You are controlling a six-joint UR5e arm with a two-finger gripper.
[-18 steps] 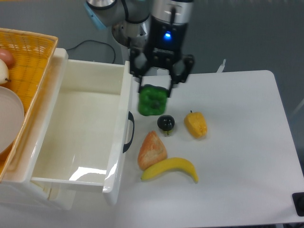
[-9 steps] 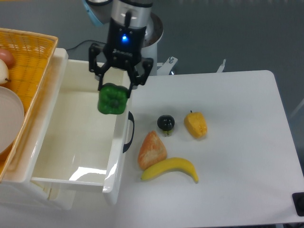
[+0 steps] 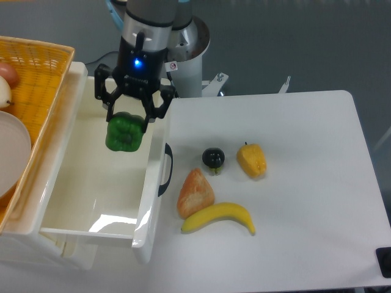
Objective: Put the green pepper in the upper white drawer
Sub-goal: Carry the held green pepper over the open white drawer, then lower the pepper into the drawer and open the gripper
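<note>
Gripper (image 3: 126, 116) hangs over the upper white drawer (image 3: 91, 183), jaws clamped on the green pepper (image 3: 124, 132), which is held in the air above the drawer's open inside, nr its back right part. Drawer is pulled out, black handle (image 3: 165, 170) on front. On the white worktop (image 3: 305, 183) to the right: yellow pepper (image 3: 252, 160), dark round fruit (image 3: 213, 158), bread piece (image 3: 195, 192), banana (image 3: 218, 218). Yellow wicker basket (image 3: 30, 79) at left.

Two peppers (image 3: 125, 132) (image 3: 252, 160), one banana (image 3: 218, 218), one drawer (image 3: 153, 183).
</note>
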